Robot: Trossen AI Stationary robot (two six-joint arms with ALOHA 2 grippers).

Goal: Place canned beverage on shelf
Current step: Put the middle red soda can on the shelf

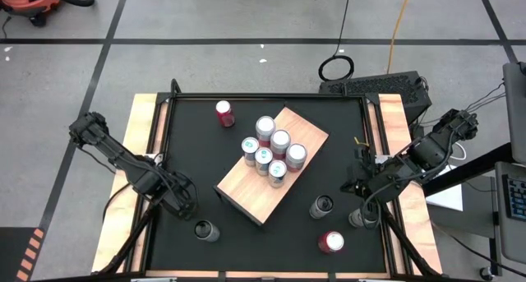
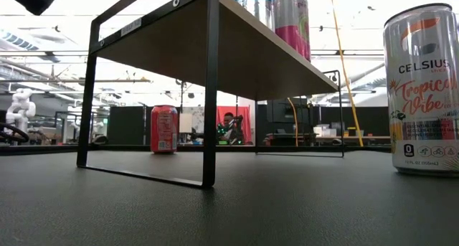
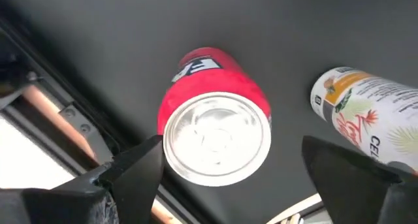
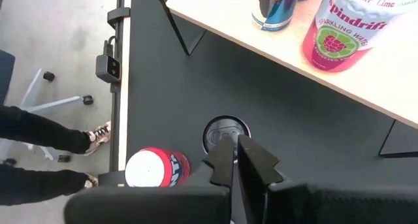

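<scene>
Wooden shelf (image 1: 246, 187) holds six cans; your left gripper (image 3: 228, 178), jaws wide, brackets a red can (image 3: 215, 129), not yet gripped.

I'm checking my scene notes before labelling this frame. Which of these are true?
1. Six cans stand on the shelf. True.
2. The right end effector is open. False: it is shut, with a dark-topped can just beyond its fingertips.
3. The left end effector grips a can. False: it is open and holds nothing.
4. A red can stands on the black tabletop, off the shelf. True.
</scene>
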